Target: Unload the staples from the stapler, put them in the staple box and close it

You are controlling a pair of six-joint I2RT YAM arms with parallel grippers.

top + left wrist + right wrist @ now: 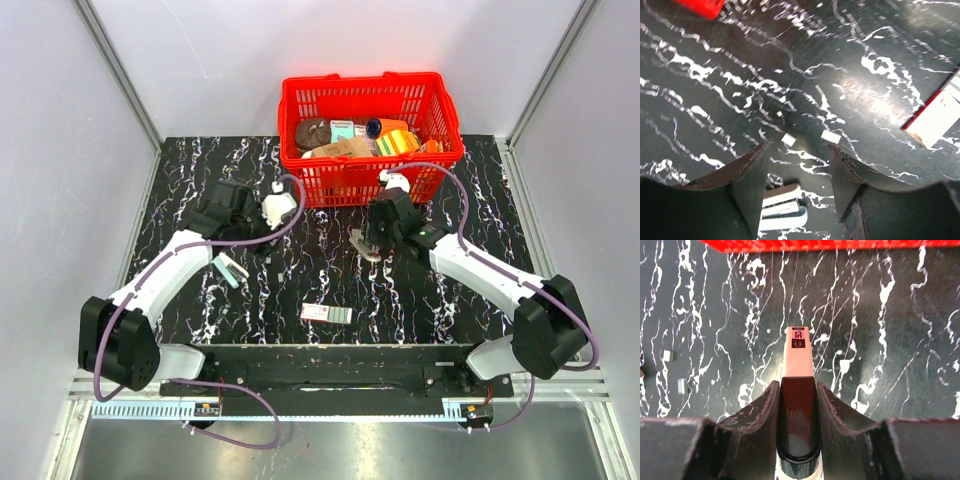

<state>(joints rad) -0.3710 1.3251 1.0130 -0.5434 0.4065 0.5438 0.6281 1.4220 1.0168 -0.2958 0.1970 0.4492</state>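
Left arm (pixel 160 285) reaches forward and a bit inward from its base, with the wrist tipped down. Its claw (pixel 799 147) hangs low with the dark fingers (pixel 750 185) spread wide apart. Right arm (pixel 480 268) mirrors it, stretched forward and angled toward the middle, forearm sloping down to the wrist. That claw (pixel 797 383) is clamped tight, both scuffed fingers (pixel 762 405) pressed against the sides of a white, black-topped stapler (pixel 797 410) that sticks out past the tips.

The red basket (pixel 335 185) is blocking 12 o'clock on the table (pixel 300 285), a flat box (pixel 327 313) is lying at 6 o'clock, and 2 staples (pixel 830 136) strips are dotting the middle.
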